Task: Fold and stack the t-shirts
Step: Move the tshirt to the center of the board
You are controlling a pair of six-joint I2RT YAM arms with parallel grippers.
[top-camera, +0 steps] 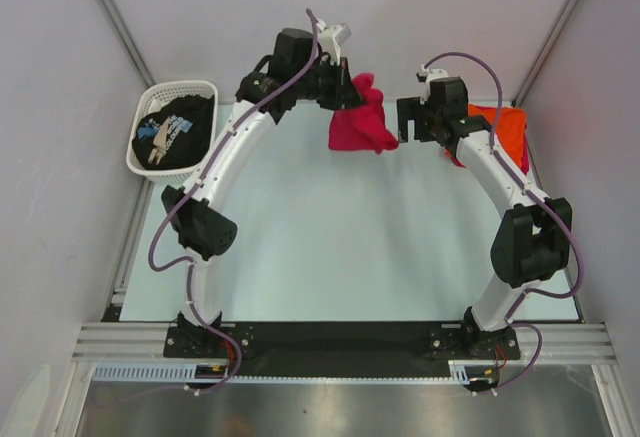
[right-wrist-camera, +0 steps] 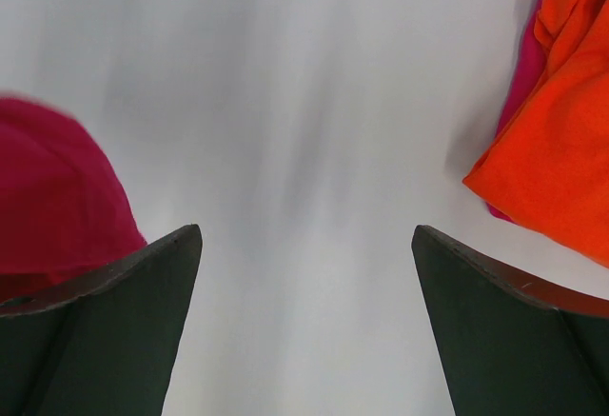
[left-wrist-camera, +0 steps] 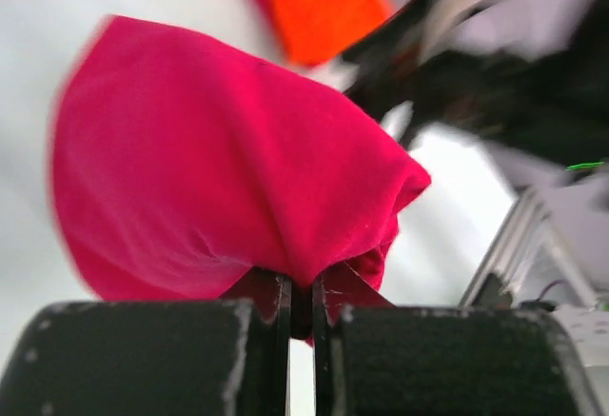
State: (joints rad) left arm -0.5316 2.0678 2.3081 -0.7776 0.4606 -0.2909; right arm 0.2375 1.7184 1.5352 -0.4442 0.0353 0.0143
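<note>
At least four t-shirts show in your top view. The crimson t-shirt (top-camera: 362, 122) hangs bunched from the left gripper (top-camera: 345, 92) over the far middle of the table (top-camera: 330, 247); you cannot tell from here whether its lower edge touches the surface. The orange t-shirt (top-camera: 508, 127) lies crumpled at the far right corner, partly behind the right arm. The black t-shirt (top-camera: 180, 132), with its pale print, fills the white lattice basket (top-camera: 185, 88) at the far left. The right gripper (top-camera: 408, 122) sits just beside the crimson t-shirt's right edge, between it and the orange one.

In your left wrist view, the left gripper (left-wrist-camera: 299, 292) has its jaws pinched almost together on a fold of the crimson t-shirt (left-wrist-camera: 219, 168), which billows out beyond the fingertips. Past it you see the orange t-shirt (left-wrist-camera: 319, 2), blurred, and the dark shape of the other arm at upper right.

In your right wrist view, the right gripper (right-wrist-camera: 304, 235) has its jaws spread wide with only bare table (right-wrist-camera: 304, 83) between them; it grips nothing. The crimson t-shirt (right-wrist-camera: 52, 188) shows at the left edge, partly behind the left finger. The orange t-shirt (right-wrist-camera: 557, 159) lies at the upper right, well apart from the right finger, and a pink strip along its left side is another t-shirt under it.
</note>
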